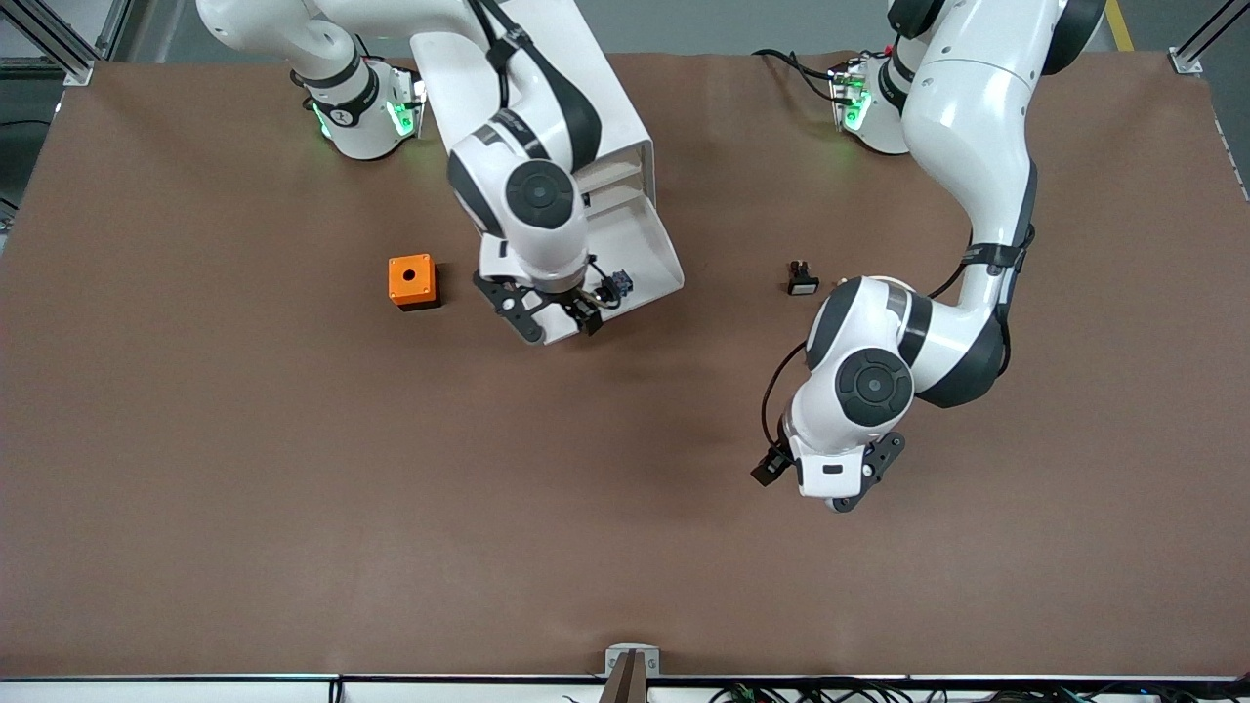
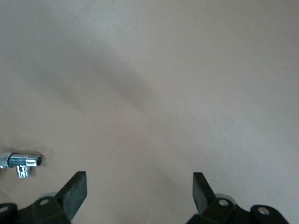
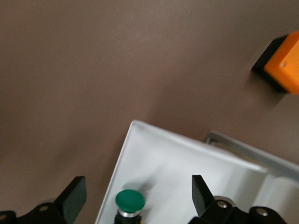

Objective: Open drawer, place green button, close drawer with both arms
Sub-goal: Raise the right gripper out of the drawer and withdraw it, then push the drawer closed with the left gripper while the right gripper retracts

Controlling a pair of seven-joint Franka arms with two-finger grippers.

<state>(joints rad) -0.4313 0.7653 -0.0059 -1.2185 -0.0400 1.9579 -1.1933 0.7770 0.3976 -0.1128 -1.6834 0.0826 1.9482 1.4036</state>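
Observation:
The white drawer (image 1: 640, 244) stands pulled out of the white cabinet (image 1: 610, 107) toward the front camera. My right gripper (image 1: 555, 317) is open over the drawer's front corner. In the right wrist view the drawer's floor (image 3: 187, 168) shows the button (image 3: 130, 201), green cap up, in the drawer close to its rim and below my right gripper (image 3: 138, 198), between its spread fingers (image 3: 74, 198) and touching neither. In the front view the button is hidden under the right hand. My left gripper (image 1: 845, 498) is open and empty over bare table toward the left arm's end; its left wrist view (image 2: 139, 191) shows only tabletop and a small metal fitting.
An orange box with a hole (image 1: 412, 281) sits beside the drawer toward the right arm's end, also in the right wrist view (image 3: 282, 65). A black-and-white switch (image 1: 802, 278) lies between the drawer and the left arm. A small metal fitting (image 2: 21, 161) lies on the table near the left gripper.

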